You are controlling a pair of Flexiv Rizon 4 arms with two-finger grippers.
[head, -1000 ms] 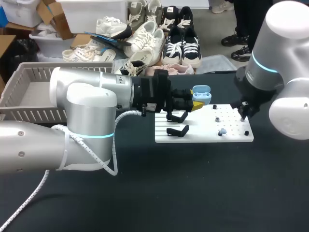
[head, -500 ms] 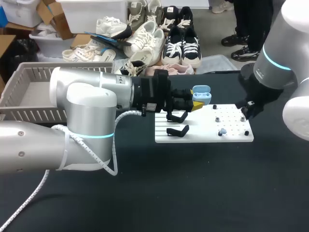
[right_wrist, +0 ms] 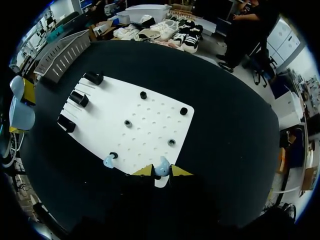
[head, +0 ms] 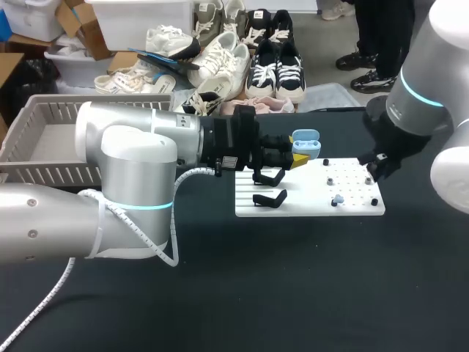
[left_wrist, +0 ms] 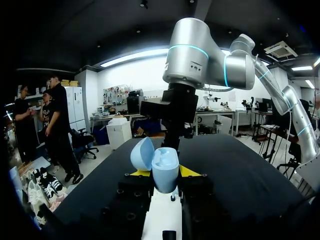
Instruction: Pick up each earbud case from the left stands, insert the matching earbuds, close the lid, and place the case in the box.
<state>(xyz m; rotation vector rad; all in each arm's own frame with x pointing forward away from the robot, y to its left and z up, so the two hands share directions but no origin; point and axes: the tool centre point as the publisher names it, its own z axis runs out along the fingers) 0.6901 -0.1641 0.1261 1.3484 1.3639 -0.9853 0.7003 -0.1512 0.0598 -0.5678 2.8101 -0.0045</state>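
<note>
An open light-blue earbud case [left_wrist: 165, 164] is pinched by the left gripper [left_wrist: 165, 173]; a pale-blue earbud [right_wrist: 161, 165] is clamped in the right gripper [right_wrist: 162, 171] above the white board [right_wrist: 145, 120].

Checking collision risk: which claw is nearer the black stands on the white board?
Left. The left claw, holding the open case, hangs right by the stands; the right claw, gripping an earbud, is over the board's opposite end.
</note>
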